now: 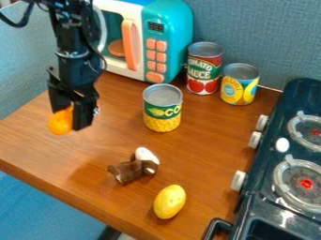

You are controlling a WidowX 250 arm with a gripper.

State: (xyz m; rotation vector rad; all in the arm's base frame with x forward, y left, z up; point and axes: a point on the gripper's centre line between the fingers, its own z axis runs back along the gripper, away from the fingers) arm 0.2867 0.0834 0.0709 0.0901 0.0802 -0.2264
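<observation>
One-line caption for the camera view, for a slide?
Tool gripping an orange object above the wooden counter, with a can, brown-and-white toy and yellow oval item nearby.

Microwave [172,28]: teal and white, orange handle and buttons
Table [94,154]: brown wood grain
Corn can [162,108]: green band above yellow kernels
Potato-like item [169,201]: yellow
Small plush [130,170]: brown and white
Stove [266,187]: dark, white knobs, red burner centers
Round item in jaws [61,121]: orange

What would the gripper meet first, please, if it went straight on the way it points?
Most likely the wooden counter: the gripper points down, and the orange object it holds would probably touch first. The brown-and-white toy looks off to the side, though depth is unclear.
</observation>
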